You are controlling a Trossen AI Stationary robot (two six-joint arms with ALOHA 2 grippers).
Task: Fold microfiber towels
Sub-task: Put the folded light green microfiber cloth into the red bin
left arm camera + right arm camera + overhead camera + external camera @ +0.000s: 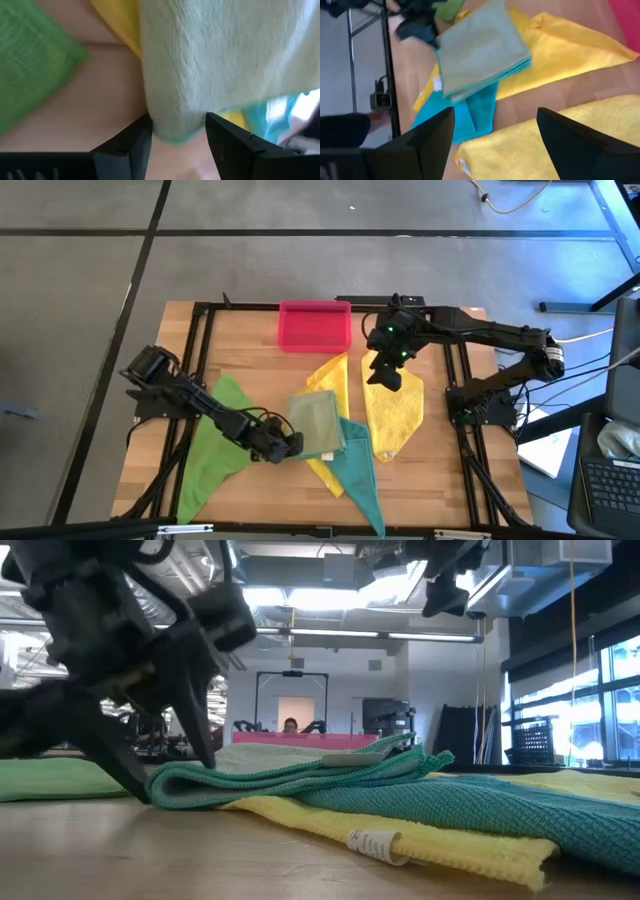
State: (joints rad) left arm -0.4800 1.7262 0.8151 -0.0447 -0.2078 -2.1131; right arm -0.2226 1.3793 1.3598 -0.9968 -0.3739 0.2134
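A folded pale olive towel (316, 423) lies on a yellow towel (332, 375) and a teal towel (362, 475) in mid-table. A bright green towel (212, 445) lies spread flat at the left. A second yellow towel (395, 412) lies flat at the right. My left gripper (177, 142) is open and low at the olive towel's near-left corner (175, 127), one finger on each side of it. My right gripper (495, 135) is open and hangs high over the right yellow towel, holding nothing. My left gripper slants down from the table's left, and its open fingers (130, 145) straddle the corner of the folded olive towel. Whether they touch the cloth cannot be told. The towel lies flat on the towels under it.
A pink tray (314, 326) stands at the far middle of the table. Black frame rails (200, 350) run along the left and right sides. Bare wood (240, 350) shows between the tray and the green towel.
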